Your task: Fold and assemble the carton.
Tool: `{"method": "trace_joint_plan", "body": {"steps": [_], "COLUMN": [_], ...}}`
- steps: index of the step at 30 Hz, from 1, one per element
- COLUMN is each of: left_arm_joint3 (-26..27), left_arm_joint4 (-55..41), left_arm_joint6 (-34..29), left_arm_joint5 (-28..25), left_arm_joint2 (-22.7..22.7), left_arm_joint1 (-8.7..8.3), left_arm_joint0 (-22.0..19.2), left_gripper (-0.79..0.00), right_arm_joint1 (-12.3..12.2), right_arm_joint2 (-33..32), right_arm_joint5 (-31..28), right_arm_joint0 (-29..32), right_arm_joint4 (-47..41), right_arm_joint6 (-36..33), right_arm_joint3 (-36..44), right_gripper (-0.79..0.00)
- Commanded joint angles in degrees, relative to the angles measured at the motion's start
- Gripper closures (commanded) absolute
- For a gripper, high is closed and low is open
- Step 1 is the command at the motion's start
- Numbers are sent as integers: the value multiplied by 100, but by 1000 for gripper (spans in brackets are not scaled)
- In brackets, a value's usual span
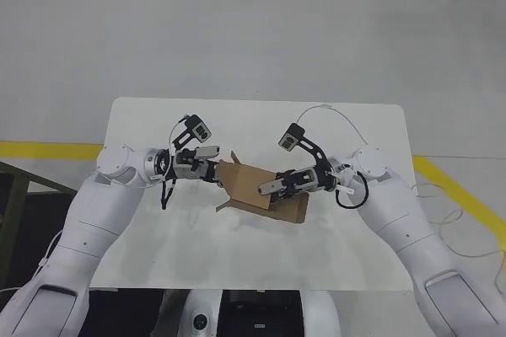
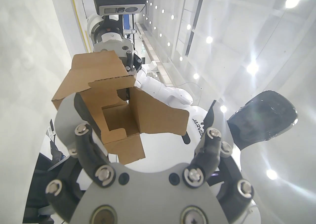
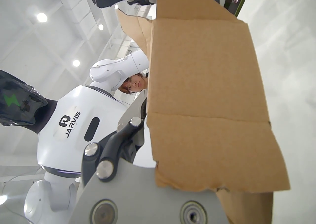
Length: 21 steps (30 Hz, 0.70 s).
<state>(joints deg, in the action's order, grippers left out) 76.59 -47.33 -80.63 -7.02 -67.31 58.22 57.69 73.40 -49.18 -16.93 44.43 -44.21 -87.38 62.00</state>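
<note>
The brown carton (image 1: 257,192) is held a little above the middle of the white table (image 1: 152,244), half unfolded, with loose flaps at both ends. My right gripper (image 1: 274,187) is shut on a wall of it; in the right wrist view that panel (image 3: 205,86) hides one finger, and the other finger (image 3: 135,121) lies along its edge. My left gripper (image 1: 212,170) is open at the carton's other end. In the left wrist view its fingers (image 2: 74,111) are spread wide, one against an end flap of the carton (image 2: 108,101), whose open inside faces the camera.
A thin white cable (image 1: 337,114) loops over the table's back right part. A dark green frame (image 1: 8,202) stands off the table's left side. A yellow floor line (image 1: 34,150) runs behind it. Bare tabletop lies on all sides of the carton.
</note>
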Motion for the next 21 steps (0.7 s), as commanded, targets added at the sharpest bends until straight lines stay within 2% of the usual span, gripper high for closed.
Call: {"method": "trace_joint_plan", "body": {"steps": [1,12,21], "left_arm_joint3": [-18,-10,123], "left_arm_joint4": [-4,11,93], "left_arm_joint6": [5,20,38], "left_arm_joint5": [-1,49,88], "left_arm_joint2": [4,-12,-225], "left_arm_joint1": [7,27,-18], "left_arm_joint0": [-17,-37,113], "left_gripper": [-785,-785,-785], "right_arm_joint1": [6,39,27], "right_arm_joint2": [15,78,-38], "right_arm_joint5": [-8,-23,-140], "right_arm_joint0": [-7,0,30], "right_arm_joint4": [0,-34,-83], "right_arm_joint6": [8,24,140], "right_arm_joint3": [-14,-68,-99], "right_gripper": [0,0,0]}}
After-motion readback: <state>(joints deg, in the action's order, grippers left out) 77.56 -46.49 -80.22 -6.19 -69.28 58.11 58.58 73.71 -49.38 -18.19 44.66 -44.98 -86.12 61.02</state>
